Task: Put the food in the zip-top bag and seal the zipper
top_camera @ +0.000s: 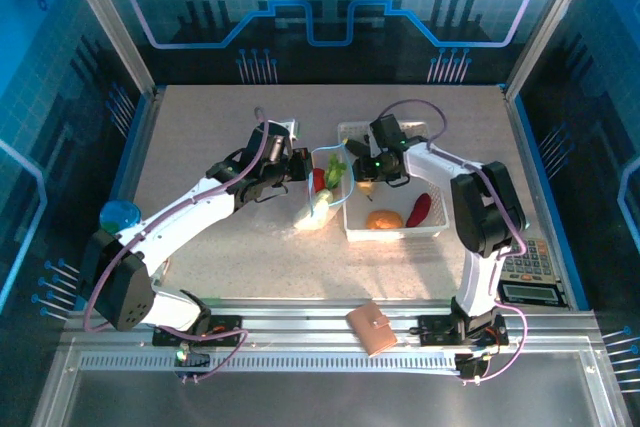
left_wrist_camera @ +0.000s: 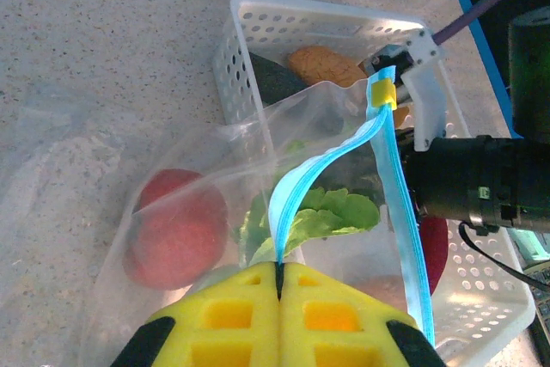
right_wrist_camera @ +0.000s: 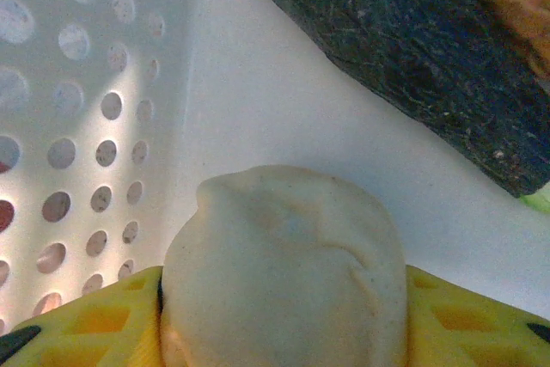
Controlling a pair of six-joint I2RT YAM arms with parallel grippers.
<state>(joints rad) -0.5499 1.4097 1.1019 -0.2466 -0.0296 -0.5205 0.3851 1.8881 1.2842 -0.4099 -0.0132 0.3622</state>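
The clear zip-top bag [left_wrist_camera: 225,150] lies left of the white basket [top_camera: 396,234], with a red round piece [left_wrist_camera: 176,229] and a green leafy piece [left_wrist_camera: 331,212] of food inside. My left gripper [left_wrist_camera: 282,266] is shut on the light-blue zipper [left_wrist_camera: 296,185], holding the bag's mouth up; in the top view it [top_camera: 297,167] is at the left edge of the bag's [top_camera: 322,197] mouth. My right gripper [right_wrist_camera: 282,288] is down in the basket [right_wrist_camera: 77,126], shut on a cream-white food piece [right_wrist_camera: 284,255]. A dark fuzzy piece [right_wrist_camera: 412,58] lies just beyond it.
An orange piece [top_camera: 385,219] and a red pepper [top_camera: 418,209] lie in the basket. A brown wallet [top_camera: 371,328] sits on the front rail, a calculator [top_camera: 525,269] at the right edge, a blue round object [top_camera: 120,215] at the left.
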